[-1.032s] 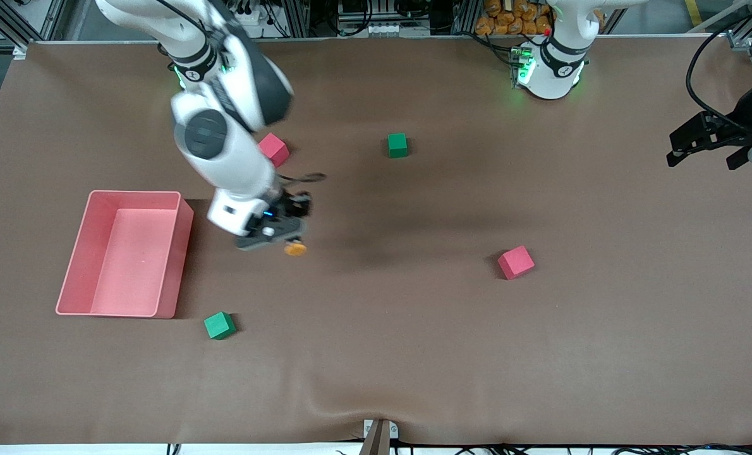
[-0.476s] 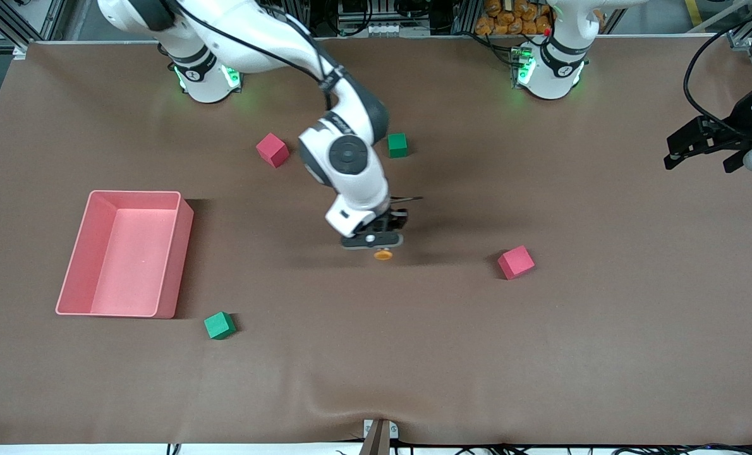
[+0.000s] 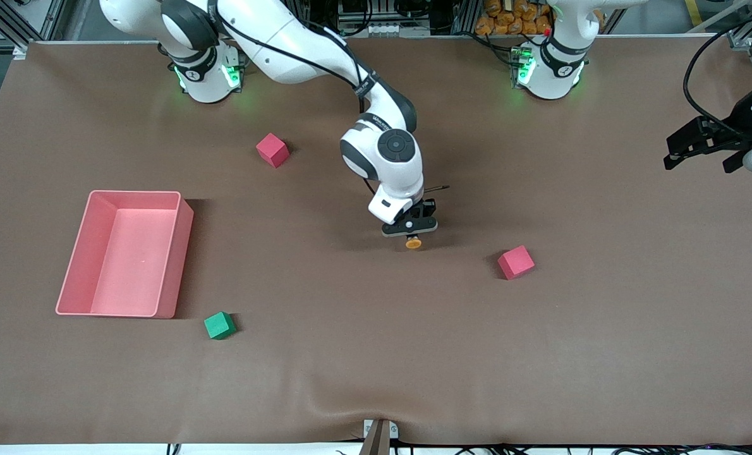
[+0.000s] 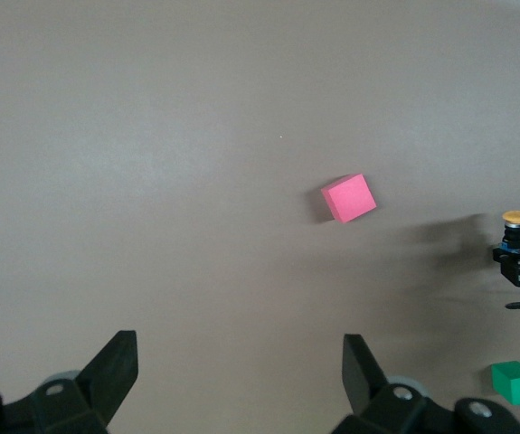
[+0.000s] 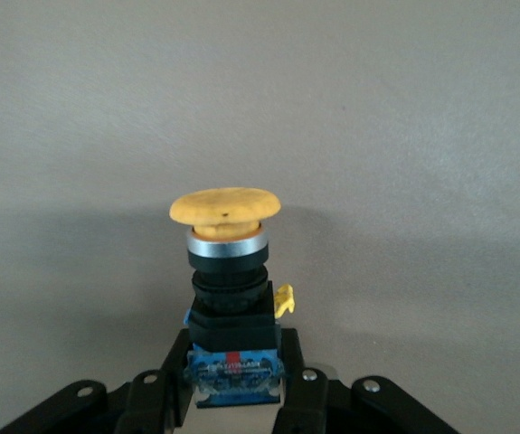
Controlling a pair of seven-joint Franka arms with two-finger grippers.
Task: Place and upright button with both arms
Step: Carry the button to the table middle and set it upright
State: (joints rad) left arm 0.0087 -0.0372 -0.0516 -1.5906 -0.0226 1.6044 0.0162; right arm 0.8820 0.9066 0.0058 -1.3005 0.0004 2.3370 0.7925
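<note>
Now right gripper (image 3: 412,235), button (image 3: 413,242) carried mid-table

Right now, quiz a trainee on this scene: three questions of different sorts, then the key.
1. True or false: the right end effector is shut on the button.
2. Which cube lies nearest the button? A. pink cube toward the left arm's end; B. green cube beside the bin; C. pink cube near the right arm's base.
3. Fill in: the left end effector, waiting at its own end of the table, is ____.

Key: 1 true; 2 A; 3 open.
</note>
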